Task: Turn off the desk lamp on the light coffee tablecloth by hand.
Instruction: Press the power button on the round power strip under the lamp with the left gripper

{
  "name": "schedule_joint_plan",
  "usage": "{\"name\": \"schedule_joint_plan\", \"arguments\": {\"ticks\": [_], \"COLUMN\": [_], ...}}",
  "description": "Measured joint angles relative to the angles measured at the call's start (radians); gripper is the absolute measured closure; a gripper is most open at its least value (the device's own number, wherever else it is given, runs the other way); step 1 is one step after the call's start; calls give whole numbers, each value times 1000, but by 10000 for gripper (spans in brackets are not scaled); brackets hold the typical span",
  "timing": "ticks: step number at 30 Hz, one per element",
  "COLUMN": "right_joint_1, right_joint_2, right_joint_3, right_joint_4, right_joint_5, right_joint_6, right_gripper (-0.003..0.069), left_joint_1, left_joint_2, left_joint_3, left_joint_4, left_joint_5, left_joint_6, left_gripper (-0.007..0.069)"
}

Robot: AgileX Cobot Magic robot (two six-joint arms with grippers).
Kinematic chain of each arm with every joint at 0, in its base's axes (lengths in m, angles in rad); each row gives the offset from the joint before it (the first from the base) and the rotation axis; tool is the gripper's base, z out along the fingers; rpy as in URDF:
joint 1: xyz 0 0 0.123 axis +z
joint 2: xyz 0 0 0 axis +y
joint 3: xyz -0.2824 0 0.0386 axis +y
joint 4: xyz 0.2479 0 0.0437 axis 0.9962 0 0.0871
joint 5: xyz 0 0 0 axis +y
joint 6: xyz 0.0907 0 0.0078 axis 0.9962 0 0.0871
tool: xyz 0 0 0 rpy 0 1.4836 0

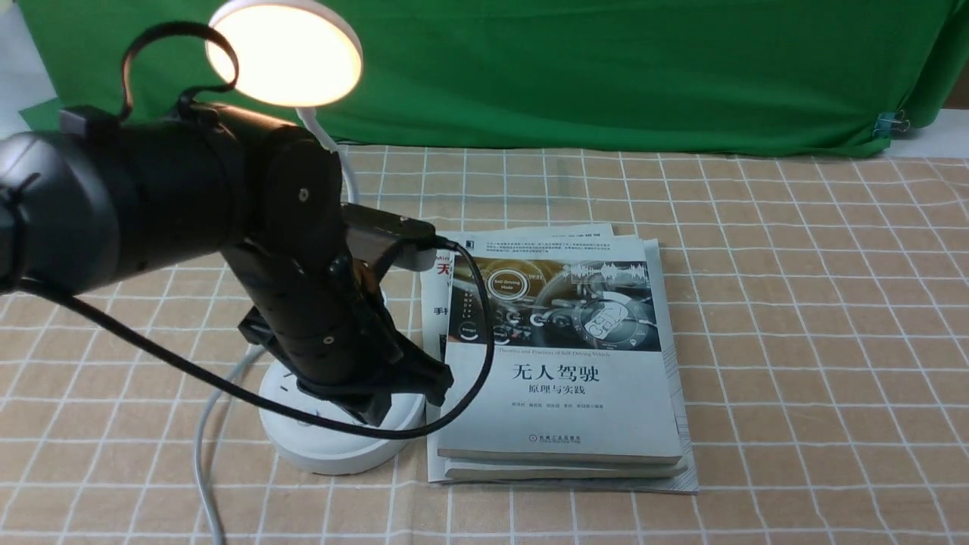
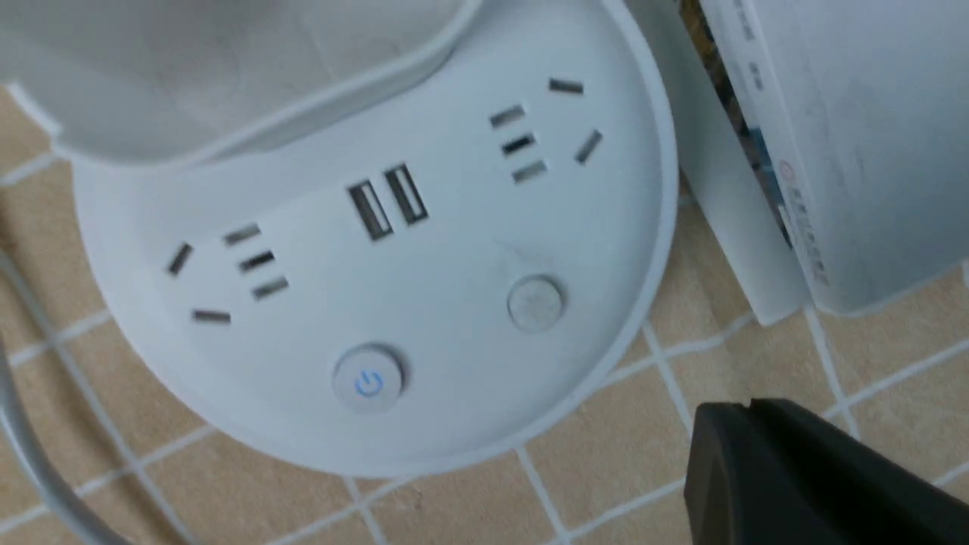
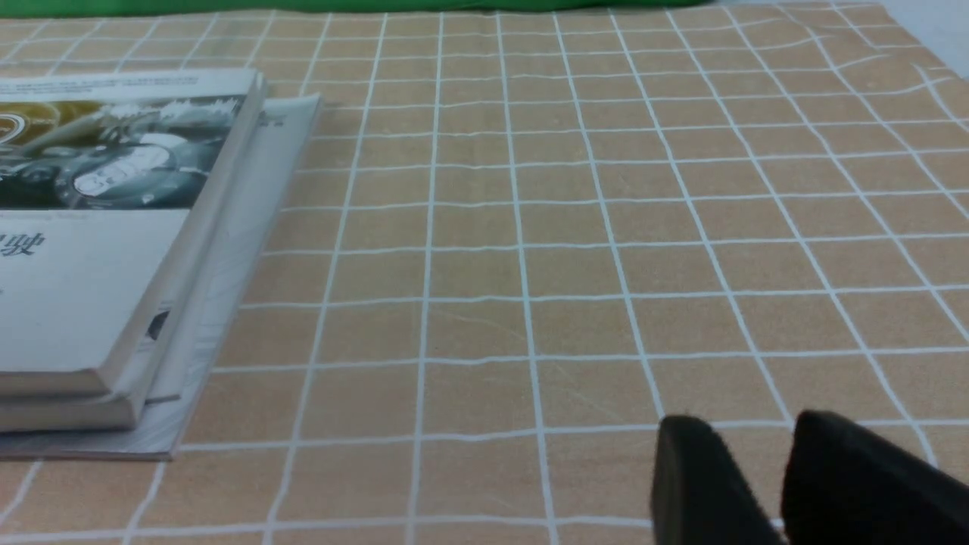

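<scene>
The desk lamp is seen lit at the near left of the light coffee tablecloth, its base set just left of a stack of books. The left gripper is held over that base, fingers pressed together, nothing gripped. The right gripper is seen low over the cloth right of the books, with a narrow gap between its fingers.

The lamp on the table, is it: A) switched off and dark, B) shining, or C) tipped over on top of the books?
B: the lamp stands upright beside the books, and its round head glows warm yellow in the front view.
</scene>
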Motion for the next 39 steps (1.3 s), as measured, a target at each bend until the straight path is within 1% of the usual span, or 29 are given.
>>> {"name": "schedule_joint_plan", "arguments": {"ticks": [9, 13, 16, 19, 30, 39], "right_joint_1": [0, 0, 0, 0, 0, 0], "right_joint_2": [0, 0, 0, 0, 0, 0], "right_joint_3": [0, 0, 0, 0, 0, 0], "right_joint_4": [0, 0, 0, 0, 0, 0], "right_joint_5": [0, 0, 0, 0, 0, 0], "right_joint_6": [0, 0, 0, 0, 0, 0], "right_gripper": [416, 416, 416, 416, 416, 416], "left_joint_1": [5, 25, 32, 32, 32, 32], "left_joint_2": [93, 128, 129, 126, 48, 133], "left_joint_3": [-3, -8, -9, -10, -10, -13], "left_joint_4": [74, 47, 19, 2, 23, 29], "left_joint_5": [-33, -31, -29, -29, -54, -55], "left_joint_6": [-58, -65, -31, -24, -47, -47], "left_gripper": [629, 629, 629, 629, 629, 629]}}
